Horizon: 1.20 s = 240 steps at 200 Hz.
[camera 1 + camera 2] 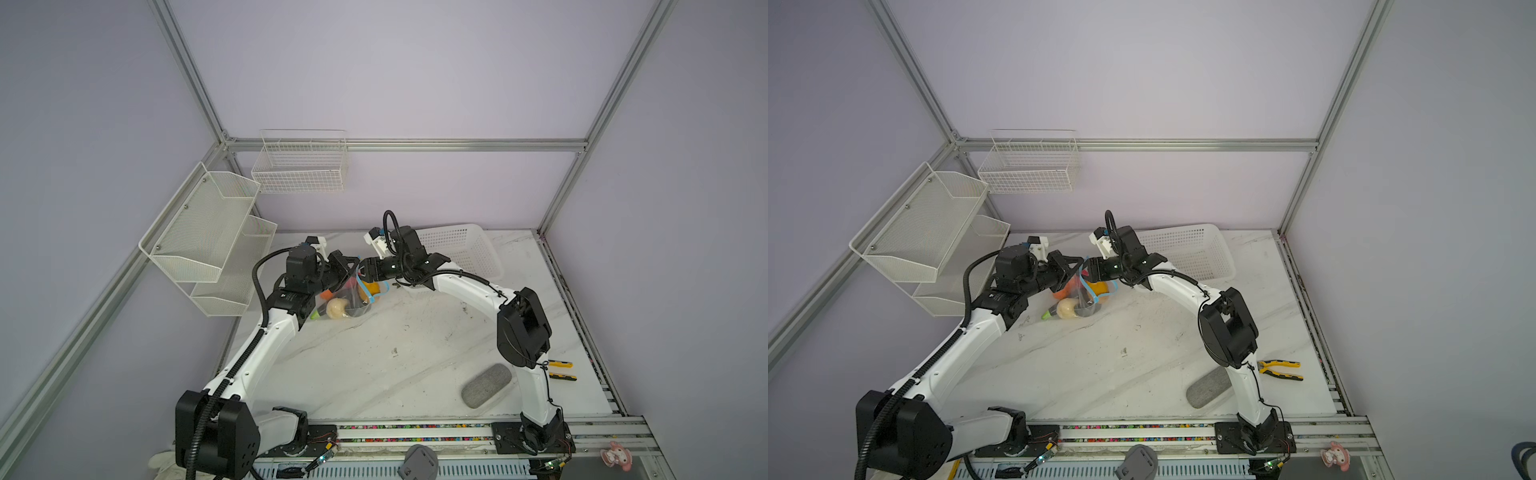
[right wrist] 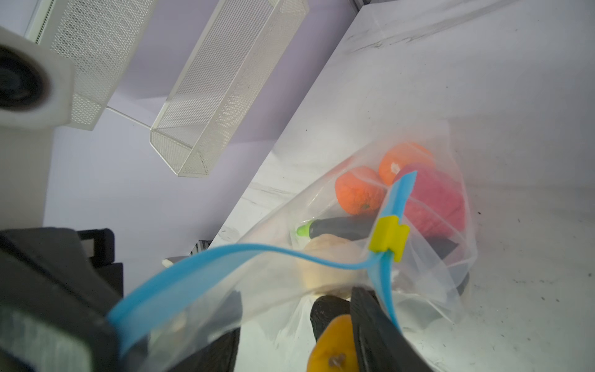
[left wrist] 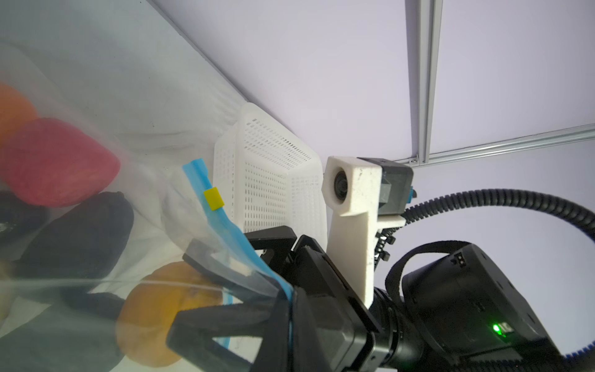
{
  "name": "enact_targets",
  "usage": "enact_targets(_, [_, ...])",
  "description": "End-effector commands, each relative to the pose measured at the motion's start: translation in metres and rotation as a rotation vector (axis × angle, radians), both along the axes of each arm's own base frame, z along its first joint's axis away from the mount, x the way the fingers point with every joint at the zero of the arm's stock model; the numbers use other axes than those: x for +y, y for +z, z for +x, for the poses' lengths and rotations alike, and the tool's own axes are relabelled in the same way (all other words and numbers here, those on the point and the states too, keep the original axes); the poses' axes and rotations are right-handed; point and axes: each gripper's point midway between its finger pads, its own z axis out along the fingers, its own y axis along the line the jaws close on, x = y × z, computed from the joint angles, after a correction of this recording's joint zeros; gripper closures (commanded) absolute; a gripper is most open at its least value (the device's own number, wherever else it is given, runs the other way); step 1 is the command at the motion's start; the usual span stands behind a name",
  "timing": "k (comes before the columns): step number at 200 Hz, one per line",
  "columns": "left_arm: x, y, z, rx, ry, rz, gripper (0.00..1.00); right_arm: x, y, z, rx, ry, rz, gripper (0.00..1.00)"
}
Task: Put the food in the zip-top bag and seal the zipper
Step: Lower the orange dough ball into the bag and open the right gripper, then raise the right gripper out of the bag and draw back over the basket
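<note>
The zip-top bag [image 1: 351, 301] is clear plastic, sitting toward the back of the worktop [image 1: 374, 374] with its bottom slumped down and the mouth end lifted up. The food [image 1: 336, 308] is all bunched together in there: two orange ones [image 2: 357, 190], a pink one [image 2: 434, 199], a black one with a green tip [image 2: 341, 225] and a cream one [image 2: 328, 257]. A yellow-brown piece [image 2: 331, 344] is right at the mouth. It looks inside, but the view's too tight to be sure. The zipper [image 2: 225, 261] is a light blue strip, split open on one side of its yellow tab [image 2: 388, 238] and joined only on the short bit past it.
</note>
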Motion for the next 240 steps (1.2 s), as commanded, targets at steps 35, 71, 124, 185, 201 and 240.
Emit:
enact_targets(35, [-0.007, 0.056, -0.009, -0.117, -0.072, -0.102, 1.0, -0.007, 0.041, 0.006, -0.075, -0.082, -0.043, 0.38])
enact_targets(71, [-0.004, 0.05, -0.009, -0.11, -0.067, -0.107, 1.0, -0.026, 0.048, 0.009, -0.123, -0.142, -0.117, 0.36])
enact_targets(124, [-0.005, 0.044, -0.008, -0.099, -0.073, -0.107, 1.0, -0.067, 0.065, 0.009, -0.2, -0.235, -0.156, 0.36])
enact_targets(185, [-0.004, 0.038, -0.012, -0.088, -0.073, -0.101, 1.0, -0.192, 0.016, -0.022, -0.302, -0.504, -0.461, 0.42])
enact_targets(201, [-0.004, 0.037, -0.013, -0.084, -0.072, -0.099, 1.0, -0.216, -0.007, -0.038, -0.29, -0.53, -0.513, 0.43])
enact_targets(240, [-0.004, 0.036, -0.012, -0.081, -0.073, -0.097, 1.0, -0.262, -0.055, -0.023, -0.283, -0.602, -0.591, 0.45])
